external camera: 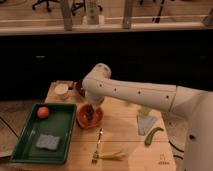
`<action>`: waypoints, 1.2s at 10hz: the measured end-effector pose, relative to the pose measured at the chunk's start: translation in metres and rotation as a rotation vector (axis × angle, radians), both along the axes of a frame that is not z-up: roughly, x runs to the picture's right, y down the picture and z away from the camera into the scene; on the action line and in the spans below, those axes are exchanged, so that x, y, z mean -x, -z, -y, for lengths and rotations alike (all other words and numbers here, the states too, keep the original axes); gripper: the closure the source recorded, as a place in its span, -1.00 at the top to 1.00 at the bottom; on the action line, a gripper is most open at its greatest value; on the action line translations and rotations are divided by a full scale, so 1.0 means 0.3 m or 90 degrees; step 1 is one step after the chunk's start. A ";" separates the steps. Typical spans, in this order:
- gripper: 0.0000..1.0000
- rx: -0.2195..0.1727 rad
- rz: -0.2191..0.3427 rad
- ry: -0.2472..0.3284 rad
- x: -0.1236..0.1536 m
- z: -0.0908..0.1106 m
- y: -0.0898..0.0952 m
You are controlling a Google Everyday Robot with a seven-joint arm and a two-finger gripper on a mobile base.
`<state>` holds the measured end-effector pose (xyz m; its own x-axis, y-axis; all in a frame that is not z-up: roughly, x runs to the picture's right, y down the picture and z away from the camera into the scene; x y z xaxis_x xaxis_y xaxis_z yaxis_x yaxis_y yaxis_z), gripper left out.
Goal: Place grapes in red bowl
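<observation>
The red bowl point(90, 117) stands on the wooden table just right of the green tray. A dark bumpy cluster, the grapes point(88, 118), shows inside the bowl under the gripper. My gripper point(90, 110) points down into the bowl at the end of the white arm point(135, 95), which reaches in from the right. The gripper covers part of the bowl's inside, and I cannot tell whether it touches the grapes.
The green tray point(30, 145) at the left holds an orange fruit point(43, 111) and a grey-blue sponge point(47, 141). A white cup point(62, 90) and a dark maroon bowl point(79, 86) stand behind. A fork point(97, 146), a yellow item point(113, 155), a green chilli point(152, 135) and a pale cloth point(144, 122) lie in front and right.
</observation>
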<state>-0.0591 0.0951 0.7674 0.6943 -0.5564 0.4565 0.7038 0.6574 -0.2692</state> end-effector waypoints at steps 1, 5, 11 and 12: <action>-1.00 0.002 0.005 0.003 -0.001 -0.001 -0.005; -1.00 0.007 0.019 0.015 -0.006 -0.005 -0.027; -1.00 0.015 0.037 0.032 -0.022 -0.005 -0.056; -1.00 0.016 0.040 0.036 -0.025 -0.004 -0.061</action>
<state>-0.0516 0.0961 0.7856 0.6320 -0.5811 0.5127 0.7552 0.6101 -0.2395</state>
